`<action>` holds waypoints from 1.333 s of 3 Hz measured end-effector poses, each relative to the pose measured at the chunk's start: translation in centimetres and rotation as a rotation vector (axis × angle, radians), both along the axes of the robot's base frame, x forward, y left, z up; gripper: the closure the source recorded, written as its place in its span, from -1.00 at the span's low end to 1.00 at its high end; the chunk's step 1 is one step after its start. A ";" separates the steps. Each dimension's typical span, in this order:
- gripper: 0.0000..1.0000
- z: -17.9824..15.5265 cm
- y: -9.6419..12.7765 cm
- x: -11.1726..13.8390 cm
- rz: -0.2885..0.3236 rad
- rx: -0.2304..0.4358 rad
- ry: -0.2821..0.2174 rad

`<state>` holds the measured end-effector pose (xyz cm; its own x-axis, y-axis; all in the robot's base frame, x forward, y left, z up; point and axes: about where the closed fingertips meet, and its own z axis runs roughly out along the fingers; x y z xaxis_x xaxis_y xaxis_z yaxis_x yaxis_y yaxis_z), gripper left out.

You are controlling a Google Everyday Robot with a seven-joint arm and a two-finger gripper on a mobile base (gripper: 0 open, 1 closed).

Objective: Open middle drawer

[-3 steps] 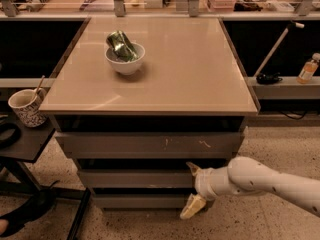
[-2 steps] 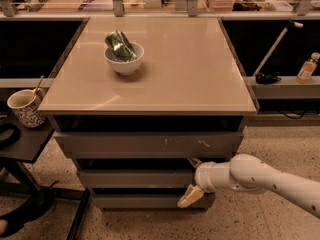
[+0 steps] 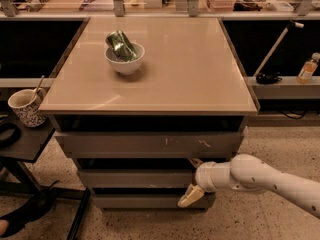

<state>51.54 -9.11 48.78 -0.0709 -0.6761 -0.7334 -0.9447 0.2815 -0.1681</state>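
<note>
The drawer unit has three grey fronts stacked under a beige tabletop (image 3: pixel 200 84). The middle drawer (image 3: pixel 132 178) is the plain front between the scratched top front (image 3: pixel 150 144) and the narrow bottom front (image 3: pixel 140 201); it sits in line with the others, and its inside is hidden. My gripper (image 3: pixel 192 179) is at the right end of the middle drawer's front, on a white arm (image 3: pixel 265 180) that comes in from the right. It is open. One fingertip (image 3: pixel 193 161) shows at the front's upper edge, and the other fingertip (image 3: pixel 190 196) hangs below its lower edge.
A white bowl (image 3: pixel 124 60) with a green crumpled bag stands on the tabletop. A patterned mug (image 3: pixel 25 106) sits on a low side shelf at the left. A bottle (image 3: pixel 307 68) and a leaning stick (image 3: pixel 275 46) are on the right. Speckled floor lies below.
The gripper has moved a little at the right end of the middle drawer, and its lower finger still hangs below the drawer's lower edge. The drawer front has not visibly moved.
</note>
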 end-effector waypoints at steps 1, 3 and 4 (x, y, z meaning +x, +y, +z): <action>-1.00 -3.2 -1.1 3.1 -0.076 -0.061 0.015; -1.00 -4.8 -1.7 4.2 -0.115 -0.084 0.024; -1.00 -5.3 -2.6 3.0 -0.120 -0.128 -0.021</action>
